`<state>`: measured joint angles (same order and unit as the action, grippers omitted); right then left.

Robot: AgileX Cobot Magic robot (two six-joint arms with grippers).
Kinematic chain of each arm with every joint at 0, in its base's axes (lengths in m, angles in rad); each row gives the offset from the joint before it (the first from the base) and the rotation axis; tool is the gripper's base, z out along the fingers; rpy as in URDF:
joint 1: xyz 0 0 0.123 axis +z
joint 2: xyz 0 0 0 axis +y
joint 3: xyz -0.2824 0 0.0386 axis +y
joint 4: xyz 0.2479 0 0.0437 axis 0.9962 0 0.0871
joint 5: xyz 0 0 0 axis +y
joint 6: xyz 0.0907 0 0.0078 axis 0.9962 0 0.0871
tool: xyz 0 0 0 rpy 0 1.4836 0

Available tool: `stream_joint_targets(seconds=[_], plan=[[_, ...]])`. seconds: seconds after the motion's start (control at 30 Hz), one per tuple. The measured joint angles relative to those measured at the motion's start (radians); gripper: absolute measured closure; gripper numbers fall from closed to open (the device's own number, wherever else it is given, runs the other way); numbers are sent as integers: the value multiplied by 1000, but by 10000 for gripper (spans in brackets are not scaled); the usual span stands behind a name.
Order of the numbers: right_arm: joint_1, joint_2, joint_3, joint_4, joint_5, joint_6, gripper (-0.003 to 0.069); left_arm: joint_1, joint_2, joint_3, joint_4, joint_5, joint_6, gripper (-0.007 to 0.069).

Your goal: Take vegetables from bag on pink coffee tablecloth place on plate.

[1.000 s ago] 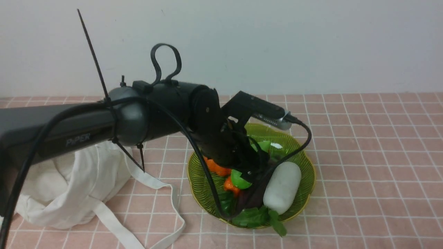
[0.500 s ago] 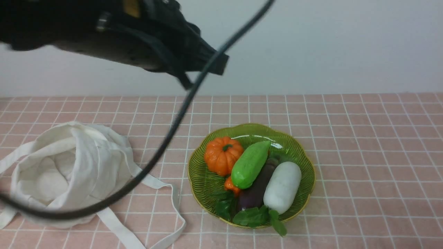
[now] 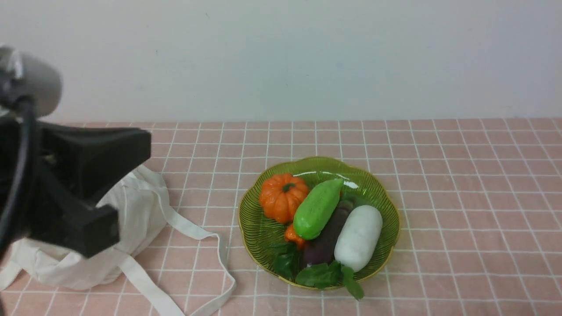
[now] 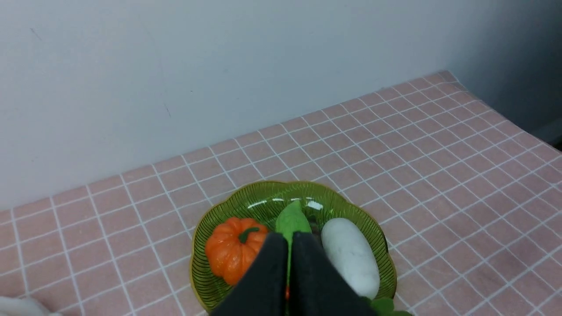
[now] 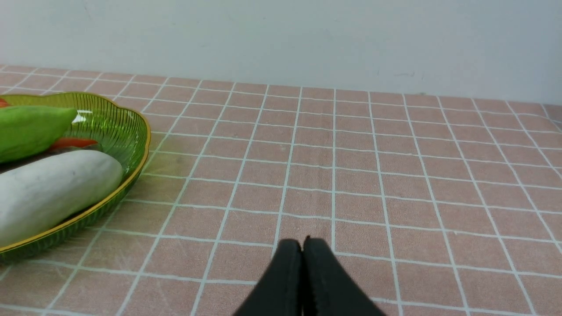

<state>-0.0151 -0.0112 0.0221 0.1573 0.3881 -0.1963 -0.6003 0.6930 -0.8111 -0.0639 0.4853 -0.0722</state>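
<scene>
Counting the items: one green gourd (image 3: 317, 209), one orange pumpkin (image 3: 282, 196), one white radish (image 3: 358, 237), one dark purple eggplant (image 3: 322, 245), one orange carrot (image 3: 292, 235) showing only in part, one plate (image 3: 259, 237), one bag (image 3: 136, 206), two grippers.
Leaves: a cluster of green leaves (image 3: 320, 274) at the plate's near rim; number cannot be told.
Task item position: the green gourd lies on the plate, slanted, resting across the eggplant, between the pumpkin and the white radish, touching the pumpkin.
Plate position: mid-worktop, nearer the near edge than the far edge, on the pink tablecloth (image 3: 461, 184).
Bag position: slumped by the left edge, toward the near-left corner, straps (image 3: 210, 245) trailing over the cloth toward the plate without reaching it.
Obstruction: the left arm (image 3: 74, 184), black, fills the left side of the front view and hides much of the bag.
Surroundings: a plain pale wall (image 3: 281, 57) rises along the far edge.
Left gripper (image 4: 288, 239): fingers drawn together to a thin slit, nothing held.
Gourd against left gripper: in the left wrist view the gourd's tapered end shows just past the fingertips; the front view puts the arm over the bag, well apart from the plate.
Right gripper (image 5: 302, 243): fingers pressed together, nothing held, over bare cloth toward the right edge, apart from the plate.
</scene>
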Motion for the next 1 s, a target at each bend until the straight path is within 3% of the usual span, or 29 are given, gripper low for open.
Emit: stream_joint_targets(seconds=[0.47,0.77,0.9,1.0], plan=[[0,0,0,0,0,0,673,9,-235,49,122,117,-29,629],[0,0,0,0,0,0,673,340,-559,511,107,-23,-35,629],[0,0,0,0,0,0,673,451,-683,716,106,-23,-35,629],[0,0,0,0,0,0,673,470,-703,803,101,-23,-35,629]])
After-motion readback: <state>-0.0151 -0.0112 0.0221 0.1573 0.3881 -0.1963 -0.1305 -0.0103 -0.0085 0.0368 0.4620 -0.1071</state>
